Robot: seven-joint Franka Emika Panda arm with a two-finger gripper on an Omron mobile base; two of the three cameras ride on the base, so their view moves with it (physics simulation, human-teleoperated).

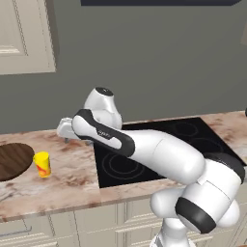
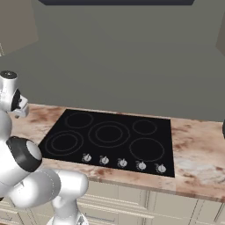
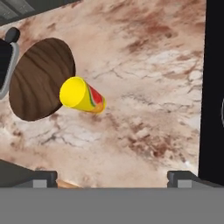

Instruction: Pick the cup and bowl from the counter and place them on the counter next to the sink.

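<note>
1. One small yellow cup (image 1: 42, 164) with red-orange blotches stands upright on the pink marble bench (image 1: 72, 181), left of the black cooktop (image 1: 159, 149). In the hand view the cup (image 3: 81, 95) sits in the upper left, its open mouth facing the camera.
2. One wide, dark brown wooden bowl (image 1: 13, 160) lies just beside the cup on its left; whether the two touch cannot be told. In the hand view the bowl (image 3: 41, 78) appears just behind the cup.
3. The tool (image 3: 113, 178) hovers above bare bench between the cup and the cooktop edge, well apart from the cup. Its two dark fingertips (image 3: 43, 178) stand spread wide at the bottom of the hand view, with nothing between them.
4. In the left base view the white arm reaches leftward over the cooktop's left edge, with the hand low behind the forearm.
5. The step in hand looks like the approach to the cup. To do it well, the tool should move further left until the cup sits centred between the spread fingers, then descend straight and close on the cup's sides without nudging the bowl next to it.
6. Count: one cup, one bowl, one cooktop with five burner rings and five knobs (image 2: 122, 163) along its front.
</note>
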